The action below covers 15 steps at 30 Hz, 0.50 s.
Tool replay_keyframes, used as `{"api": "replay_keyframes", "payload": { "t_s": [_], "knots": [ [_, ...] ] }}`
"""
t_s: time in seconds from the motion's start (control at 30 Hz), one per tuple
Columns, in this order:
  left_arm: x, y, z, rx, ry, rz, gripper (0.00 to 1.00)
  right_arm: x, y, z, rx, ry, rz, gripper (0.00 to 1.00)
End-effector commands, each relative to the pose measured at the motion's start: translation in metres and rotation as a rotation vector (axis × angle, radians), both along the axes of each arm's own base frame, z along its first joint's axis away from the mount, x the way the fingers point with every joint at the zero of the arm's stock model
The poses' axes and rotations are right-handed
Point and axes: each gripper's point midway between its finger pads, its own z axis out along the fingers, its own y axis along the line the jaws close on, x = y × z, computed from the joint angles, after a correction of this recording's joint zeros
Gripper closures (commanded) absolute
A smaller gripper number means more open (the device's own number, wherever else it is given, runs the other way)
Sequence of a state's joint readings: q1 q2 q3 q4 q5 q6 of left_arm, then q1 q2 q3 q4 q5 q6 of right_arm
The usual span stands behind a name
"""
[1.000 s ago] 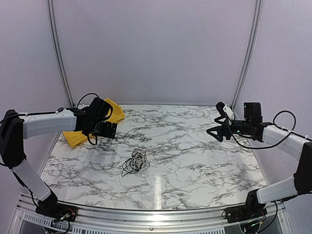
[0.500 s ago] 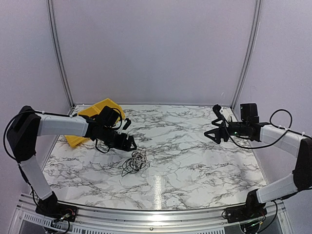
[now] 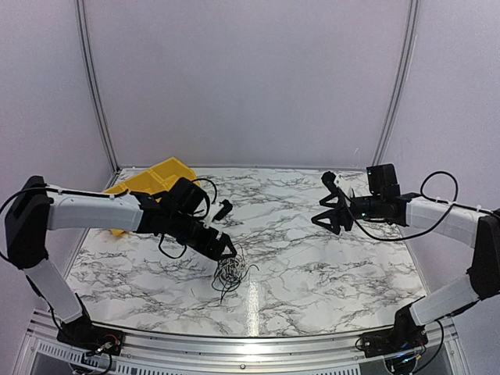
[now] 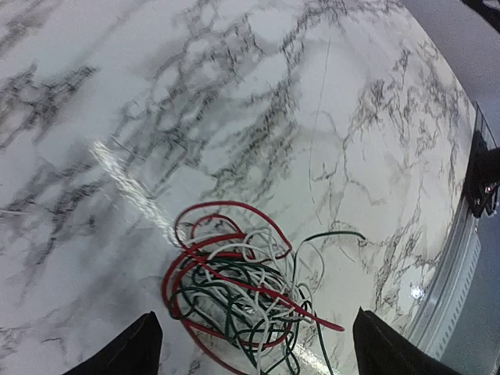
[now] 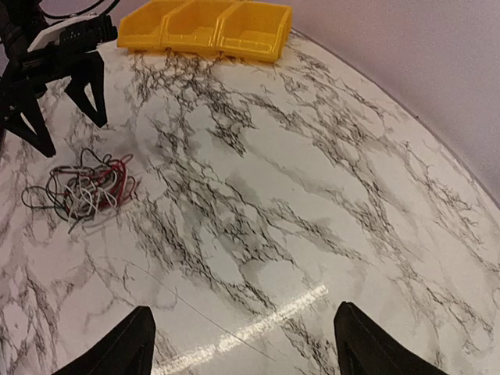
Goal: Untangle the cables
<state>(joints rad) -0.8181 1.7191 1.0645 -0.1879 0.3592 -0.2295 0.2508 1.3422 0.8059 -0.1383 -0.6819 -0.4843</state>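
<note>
The cables (image 4: 238,293), a tangled clump of thin red, white and dark green wires, lie on the marble worktop (image 3: 328,266), in its near half and left of the middle. The left pincer (image 3: 226,251) hangs just above the clump, jaws spread wide, a finger to either side, gripping nothing. The right pincer (image 3: 326,216), also wide open and holding nothing, hovers well apart over the right side. A yellow bin (image 3: 152,176) sits at the far left corner.
</note>
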Motion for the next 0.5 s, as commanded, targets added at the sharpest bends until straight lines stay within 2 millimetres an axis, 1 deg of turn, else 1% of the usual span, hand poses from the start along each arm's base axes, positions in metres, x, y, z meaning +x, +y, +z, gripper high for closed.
{"api": "replay_keyframes", "payload": {
  "t_s": [0.0,0.03,0.1,0.17,0.2,0.23,0.3,0.33,0.37,0.4,0.43,0.47],
  "knots": [
    [0.044,0.034,0.059,0.067,-0.298,0.166,0.12,-0.001,0.039,0.035,0.071,-0.009,0.084,0.26],
    [0.058,0.046,0.072,0.099,-0.371,0.243,0.11,0.004,0.044,0.034,0.067,0.000,0.056,0.30],
    [0.082,0.069,0.100,0.141,-0.492,0.409,0.11,0.008,0.058,0.031,0.079,0.046,0.033,0.33],
    [0.095,0.092,0.121,0.150,-0.579,0.560,0.10,0.005,0.075,0.026,0.086,0.108,0.064,0.35],
    [0.094,0.102,0.123,0.147,-0.601,0.603,0.10,0.006,0.083,0.023,0.086,0.144,0.073,0.35],
    [0.092,0.107,0.126,0.125,-0.612,0.626,0.10,0.007,0.091,0.020,0.086,0.184,0.083,0.35],
    [0.086,0.110,0.132,0.066,-0.612,0.649,0.09,0.004,0.112,0.009,0.070,0.282,0.134,0.35],
    [0.083,0.113,0.133,0.057,-0.609,0.655,0.09,-0.004,0.119,0.004,0.059,0.323,0.164,0.35],
    [0.079,0.115,0.134,0.038,-0.603,0.660,0.09,-0.005,0.129,-0.003,0.046,0.364,0.182,0.36],
    [0.076,0.118,0.131,0.024,-0.591,0.674,0.09,-0.006,0.140,-0.011,0.033,0.398,0.202,0.38],
    [0.073,0.121,0.129,0.004,-0.575,0.693,0.10,-0.010,0.149,-0.019,0.021,0.429,0.223,0.39],
    [0.068,0.123,0.122,-0.008,-0.553,0.700,0.10,-0.014,0.158,-0.027,0.008,0.455,0.240,0.39]
  ]
}}
